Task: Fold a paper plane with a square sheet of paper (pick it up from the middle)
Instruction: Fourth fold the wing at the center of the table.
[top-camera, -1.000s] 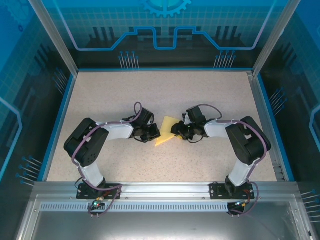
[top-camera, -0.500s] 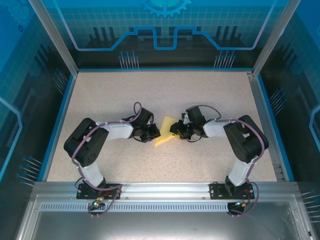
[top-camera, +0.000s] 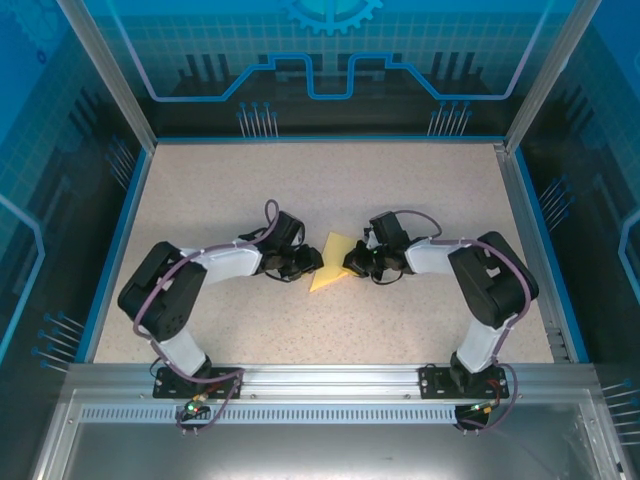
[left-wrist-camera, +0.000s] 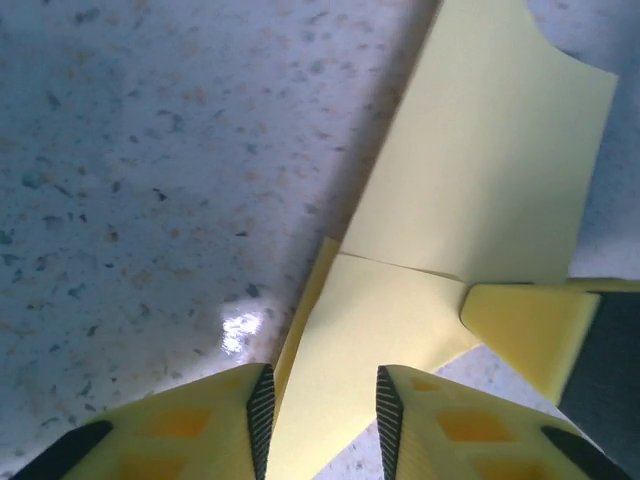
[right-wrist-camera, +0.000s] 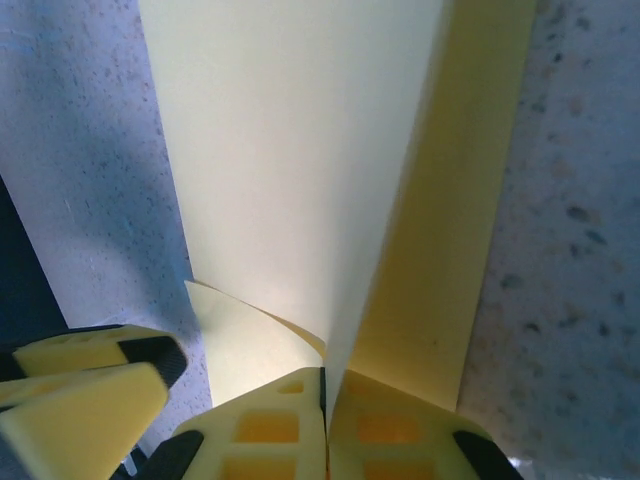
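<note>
right gripper (right-wrist-camera: 326, 385) pinching paper (right-wrist-camera: 300, 150) | left gripper (left-wrist-camera: 320, 400) parted astride its edge | paper ends covered overhead, folds perhaps unfinished

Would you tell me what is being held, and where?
The right gripper pinches the yellow paper by a folded edge; the left gripper is open.

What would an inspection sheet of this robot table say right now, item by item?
Surface: speckled beige table, flat, with a blue edge.
Job's things: yellow paper, partly folded, lying mid-table between the two arms.
Clutter: nothing seen.
Grippers: left gripper, fingers apart with the paper running between them; right gripper, fingers shut on a fold of the paper.
Cables: purple cables looping along both arms.
Surroundings: blue see-through walls on three sides; metal rail at the near edge carrying the arm bases.
</note>
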